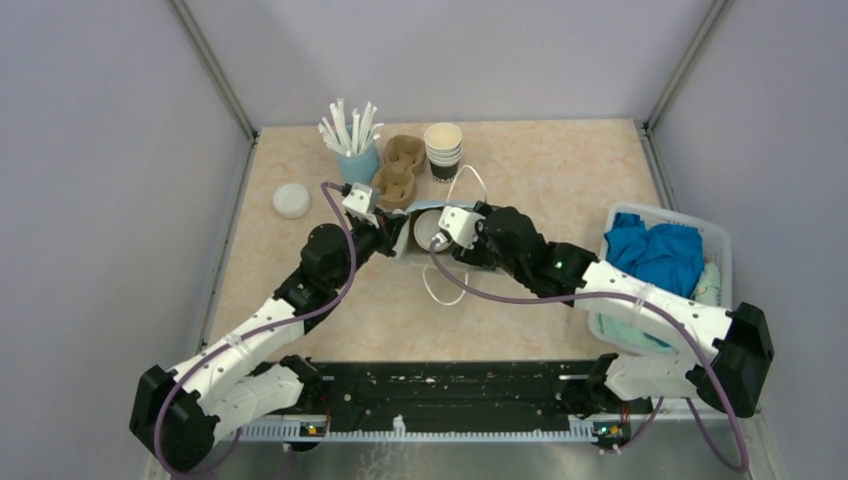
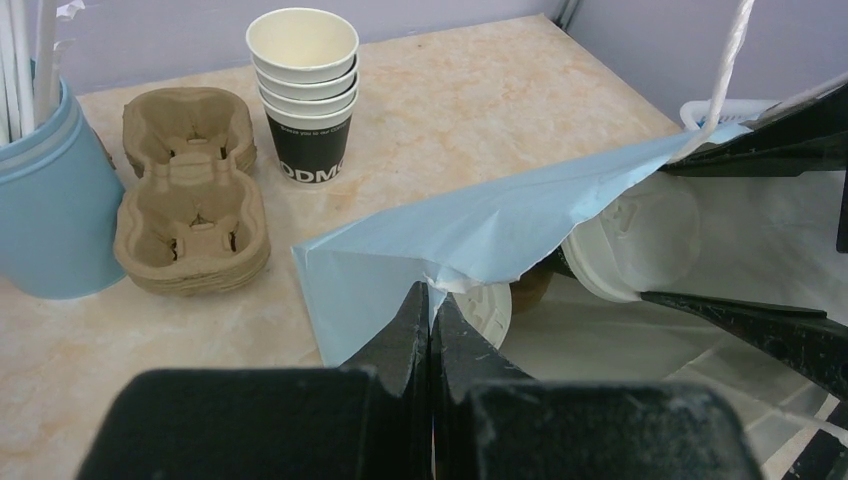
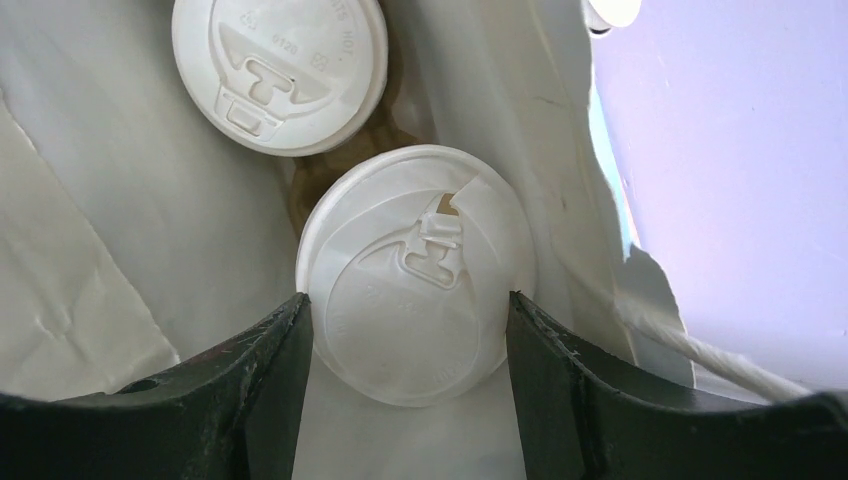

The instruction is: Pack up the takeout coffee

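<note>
DOWN IN THE BAG: My left gripper (image 2: 432, 303) pinches the creased lip of a light blue paper bag (image 2: 500, 225). Its two black fingers press flat together on the sheet and hold it up as a flap over the bag's white, wrinkled interior.

My right gripper (image 3: 408, 305) reaches inside, its curved black fingers (image 3: 270, 380) clamped on either side of the first takeout cup (image 3: 415, 270). They grip just beneath its round white plastic lid, which is embossed with a T-shaped sip tab. The second takeout cup (image 3: 278, 70), capped with the same glossy moulded lid, sits just beside it, deeper in the bag. A sliver of dark brown paper shows between the two. A white twisted cord handle (image 3: 720, 355) trails from the bag's rim.

Outside, three things stand on the mottled beige tabletop (image 2: 450, 90):
- a nested stack of paper cups (image 2: 303, 85), cream inside and dark at the base;
- two fibrous tan moulded pulp carriers (image 2: 190, 200);
- a smooth light blue cup of white straws (image 2: 45, 190).

From above, a white basket (image 1: 722, 245) holding crumpled blue cloth (image 1: 655, 250) sits by my right arm.
</note>
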